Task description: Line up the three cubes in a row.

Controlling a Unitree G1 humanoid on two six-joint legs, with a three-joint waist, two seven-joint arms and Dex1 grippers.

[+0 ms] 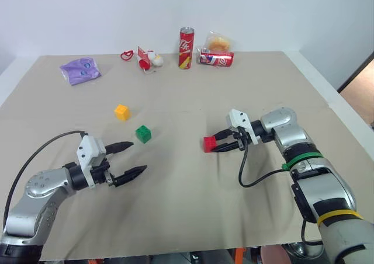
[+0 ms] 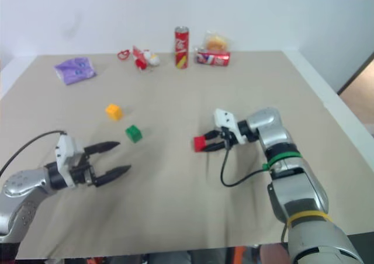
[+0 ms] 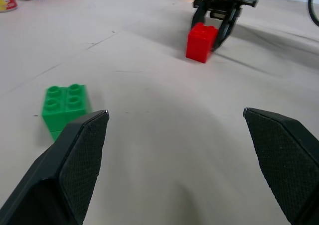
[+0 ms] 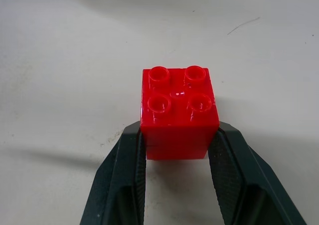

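Right gripper [image 1: 221, 143] is clamped on the red cube [image 1: 210, 143], one finger on each flat side wall, studs up — a square, centred pinch in the right wrist view. The cube looks to sit on or just above the table [image 1: 187, 217]; I cannot tell which.

Taking the green cube [image 1: 143, 134] as landmark: the yellow cube [image 1: 121, 112] lies near it, farther back and toward the robot's left; the red one is well apart toward the robot's right, about level with it. Left gripper [image 1: 130, 157] hangs just in front of the green cube on the robot's near side, fingers spread wide, holding nothing.

Handling, as a judgement: hard hollow plastic, so light and stiff, not fragile. The smooth glossy walls could slip or twist if pinched at a corner — best held mid-height on two opposite flat faces, not on the studs. Being so light, a cube would skid if nudged when the fingers let go.
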